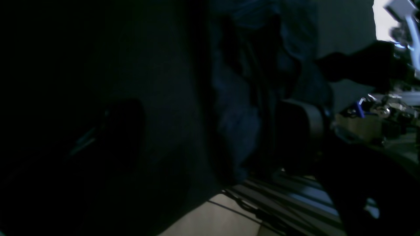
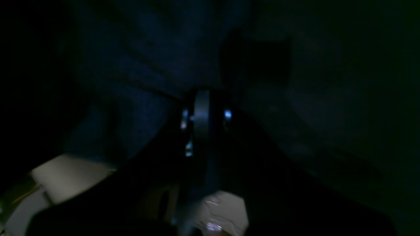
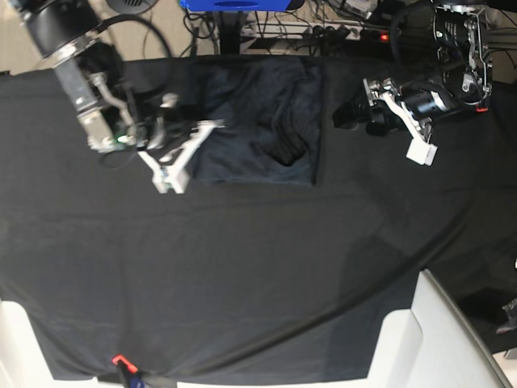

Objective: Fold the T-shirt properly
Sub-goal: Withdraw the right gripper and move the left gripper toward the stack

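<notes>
The T-shirt [image 3: 262, 121] lies as a folded block near the tablecloth's [image 3: 242, 267] far edge, its long axis running along that edge. The right gripper [image 3: 187, 152] is pressed together at the shirt's side edge, likely pinching cloth. The left gripper [image 3: 355, 115] hangs beside the other side; it is spread wide open. Pulling 1 side alone could drag the fold crooked.
</notes>
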Motion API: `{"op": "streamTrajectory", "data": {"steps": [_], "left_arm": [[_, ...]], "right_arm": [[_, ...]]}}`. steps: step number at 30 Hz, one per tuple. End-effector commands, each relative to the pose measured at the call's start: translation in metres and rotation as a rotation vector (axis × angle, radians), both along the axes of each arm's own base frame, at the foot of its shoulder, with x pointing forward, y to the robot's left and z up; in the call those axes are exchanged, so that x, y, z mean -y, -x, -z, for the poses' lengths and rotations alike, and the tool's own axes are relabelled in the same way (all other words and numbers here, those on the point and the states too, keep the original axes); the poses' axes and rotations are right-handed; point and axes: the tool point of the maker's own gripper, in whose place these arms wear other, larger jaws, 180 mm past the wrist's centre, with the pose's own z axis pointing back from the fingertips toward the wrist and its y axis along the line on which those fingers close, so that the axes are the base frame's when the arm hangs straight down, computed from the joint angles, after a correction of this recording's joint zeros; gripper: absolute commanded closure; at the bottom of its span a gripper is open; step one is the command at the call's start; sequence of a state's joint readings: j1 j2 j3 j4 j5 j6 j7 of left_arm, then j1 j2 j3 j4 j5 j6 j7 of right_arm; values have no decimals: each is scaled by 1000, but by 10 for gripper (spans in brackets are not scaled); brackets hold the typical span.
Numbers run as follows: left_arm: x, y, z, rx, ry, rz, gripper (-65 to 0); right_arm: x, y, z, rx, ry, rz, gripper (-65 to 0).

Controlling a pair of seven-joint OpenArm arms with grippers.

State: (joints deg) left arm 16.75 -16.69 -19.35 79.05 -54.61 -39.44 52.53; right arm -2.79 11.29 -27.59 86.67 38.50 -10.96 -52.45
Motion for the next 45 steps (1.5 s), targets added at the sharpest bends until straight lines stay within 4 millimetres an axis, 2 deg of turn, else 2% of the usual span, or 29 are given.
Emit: {"op": "streamTrajectory", "data": {"steps": [1, 5, 8, 12, 14, 18, 21, 24, 26, 30, 35, 40, 45], "left_arm": [[-6, -8, -6, 29, 3, -7, -563], [-15, 2, 13, -31, -73, 15, -513], [-22, 7, 20, -39, -125, 22, -479], [-45, 19, 24, -70, -214, 50, -434], [-58, 28, 24, -91, -247, 63, -413], [-73, 35, 22, -106, -286, 79, -365], [-76, 35, 22, -108, -290, 70, -334], [-86, 32, 18, -97, -294, 27, -329], [-90, 31, 17, -93, -298, 15, -329], [-91, 31, 17, -95, -299, 15, -331], [-92, 36, 18, -105, -304, 18, -332], [-92, 36, 18, -105, -304, 18, -332], [-91, 36, 18, -106, -301, 17, -337]], "right_arm": [[-13, -6, -12, 26, -47, -10, -44], [-21, -6, -16, 29, -66, -6, -44], [-25, -11, -28, 67, -81, -10, -44], [-9, -17, -33, 66, -41, 71, -44], [-7, -20, -39, 78, -43, 87, -44], [-20, -15, -56, 78, -84, 53, -44], [-43, -10, -63, 57, -136, 48, -44], [-49, -11, -53, 29, -138, 63, -44], [-43, -11, -41, 14, -115, 79, -44], [-22, -16, -20, 14, -57, 115, -44], [-2, -18, -4, 3, -6, 139, -44], [6, -18, 6, 6, 19, 160, -44], [5, -17, 5, 9, 18, 159, -42]]}}
